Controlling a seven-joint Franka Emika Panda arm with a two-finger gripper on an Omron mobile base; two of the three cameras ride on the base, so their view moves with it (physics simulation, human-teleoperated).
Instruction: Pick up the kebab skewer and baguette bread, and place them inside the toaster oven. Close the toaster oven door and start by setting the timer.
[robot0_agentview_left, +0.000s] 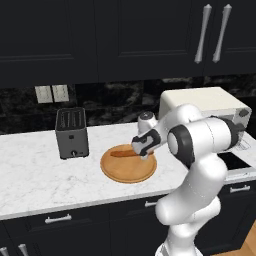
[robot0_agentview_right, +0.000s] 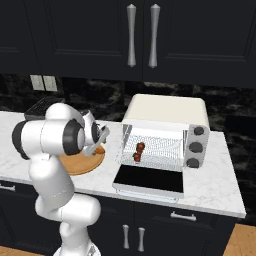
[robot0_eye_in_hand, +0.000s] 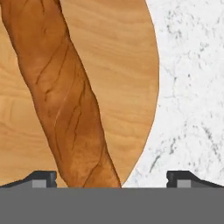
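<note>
Baguette bread (robot0_eye_in_hand: 65, 100) lies on round board (robot0_eye_in_hand: 127, 57); hand (robot0_eye_in_hand: 111, 177) spread wide above it

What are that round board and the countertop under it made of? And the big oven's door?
Board: looks like light wood, matte, with visible grain lines. Countertop: seems white marble or stone, polished, with grey veining. Oven door, folded open: dark, glossy panel, probably glass, in a cream frame that could be painted metal or plastic.

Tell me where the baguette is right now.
The baguette bread lies on the round wooden board, between the black toaster and the toaster oven; in the hand view it runs between the open gripper's fingertips.
</note>
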